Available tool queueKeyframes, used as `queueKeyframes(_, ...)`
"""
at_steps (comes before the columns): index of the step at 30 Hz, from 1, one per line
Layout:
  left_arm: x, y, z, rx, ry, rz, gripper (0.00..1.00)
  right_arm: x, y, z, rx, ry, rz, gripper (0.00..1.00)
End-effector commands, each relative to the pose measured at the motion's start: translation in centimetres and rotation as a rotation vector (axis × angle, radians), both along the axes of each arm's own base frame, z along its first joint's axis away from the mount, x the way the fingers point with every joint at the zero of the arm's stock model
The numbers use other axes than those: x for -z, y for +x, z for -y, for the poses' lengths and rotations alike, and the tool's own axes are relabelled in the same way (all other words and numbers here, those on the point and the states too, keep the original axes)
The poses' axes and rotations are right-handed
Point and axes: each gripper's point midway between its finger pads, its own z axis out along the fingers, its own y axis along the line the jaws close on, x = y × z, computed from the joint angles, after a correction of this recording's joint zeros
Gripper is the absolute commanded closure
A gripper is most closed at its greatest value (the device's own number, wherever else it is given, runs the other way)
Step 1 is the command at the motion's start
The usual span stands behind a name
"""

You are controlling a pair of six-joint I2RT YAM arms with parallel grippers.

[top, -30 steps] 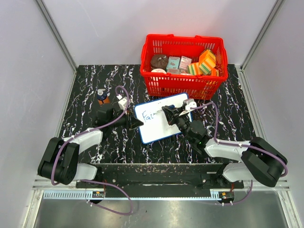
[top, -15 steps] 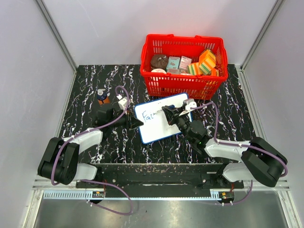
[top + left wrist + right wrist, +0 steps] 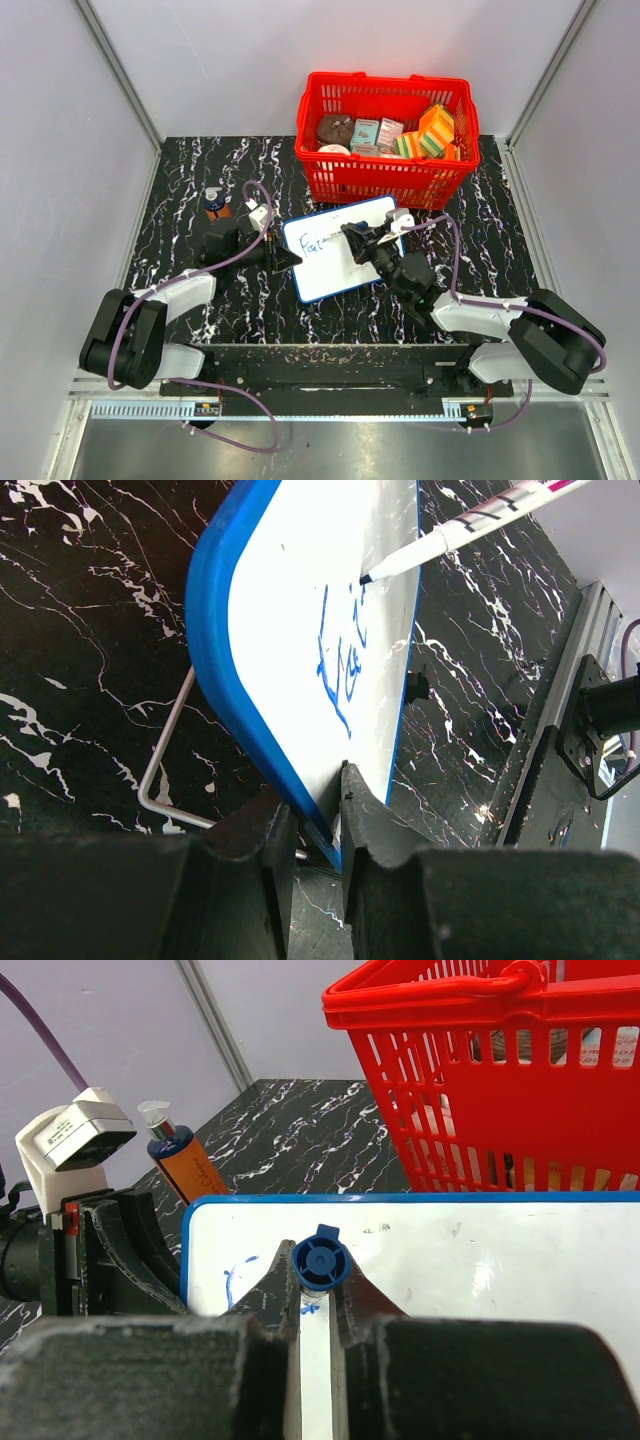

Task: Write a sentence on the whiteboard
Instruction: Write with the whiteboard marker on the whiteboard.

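Note:
The whiteboard (image 3: 335,268) with its blue frame stands tilted on the black marble table. My left gripper (image 3: 285,258) is shut on the board's left edge; in the left wrist view the fingers (image 3: 312,815) pinch the blue edge of the whiteboard (image 3: 300,610). My right gripper (image 3: 362,238) is shut on a marker (image 3: 470,525) whose tip touches the board beside the sentence (image 3: 345,660), only a few blue letters long. The right wrist view shows the marker's blue cap end (image 3: 320,1262) clamped in the right gripper (image 3: 318,1278) over the whiteboard (image 3: 480,1260).
A red basket (image 3: 385,175) holding several packages stands just behind the board. An orange tube (image 3: 215,203) stands upright at the left, behind the left arm. A wire stand (image 3: 165,750) props up the board's back. A metal rail runs along the table's near edge.

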Motion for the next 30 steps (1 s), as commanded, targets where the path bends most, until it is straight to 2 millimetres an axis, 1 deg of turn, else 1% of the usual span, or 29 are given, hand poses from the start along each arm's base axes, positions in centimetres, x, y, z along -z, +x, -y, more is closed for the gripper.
queueKeyframes(1, 0.6, 2.2, -1.3, -0.048, 0.106, 0.131, 1.00, -0.3, -0.3, 0.4, 0.007, 0.018, 0.001, 1.00)
queueKeyframes(14, 0.6, 2.2, -1.3, -0.048, 0.106, 0.129, 1.00, 1.3, -1.1, 0.5, -0.022, 0.013, -0.036, 1.00)
queueKeyframes(24, 0.5, 2.2, -1.3, -0.049, 0.107, 0.134, 1.00, 1.5, -0.9, 1.1, 0.007, 0.002, -0.039, 1.00)
queueKeyframes(30, 0.5, 2.2, -1.3, -0.047, 0.107, 0.132, 1.00, 1.1, -0.5, 1.4, 0.034, -0.008, -0.031, 1.00)
